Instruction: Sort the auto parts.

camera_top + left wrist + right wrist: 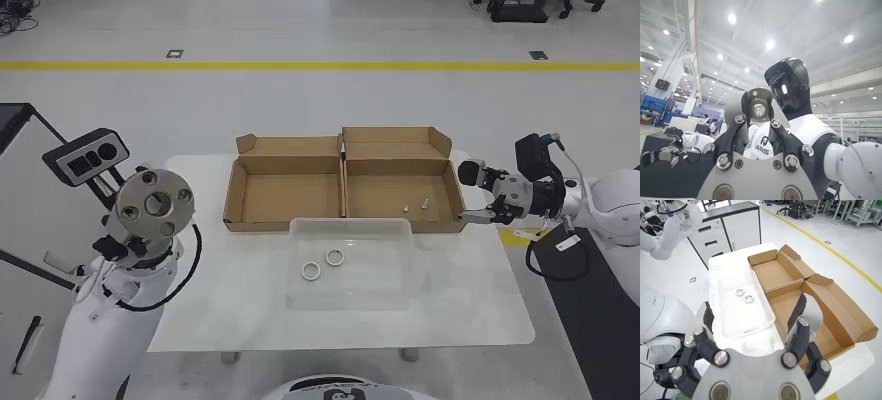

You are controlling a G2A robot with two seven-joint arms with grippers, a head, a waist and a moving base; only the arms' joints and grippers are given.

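My left gripper (757, 107) is shut on a round metal flange (762, 94) with a hollow hub, held high off the table's left side; from above, the flange (135, 205) faces upward. Off the table's right edge, beside the right cardboard box (380, 195), my right gripper (478, 195) stands open with nothing between its fingers (799, 308). A left cardboard box (290, 200) adjoins the right one. A clear tray (370, 285) in front of them holds two metal rings (311, 270) (335, 257). Two small parts (425, 203) lie in the right box.
The white table (470, 290) has bare room on both sides of the tray. Both boxes have upright flaps along the far side (395, 140). A dark stand with a grey device (88, 155) is left of the table.
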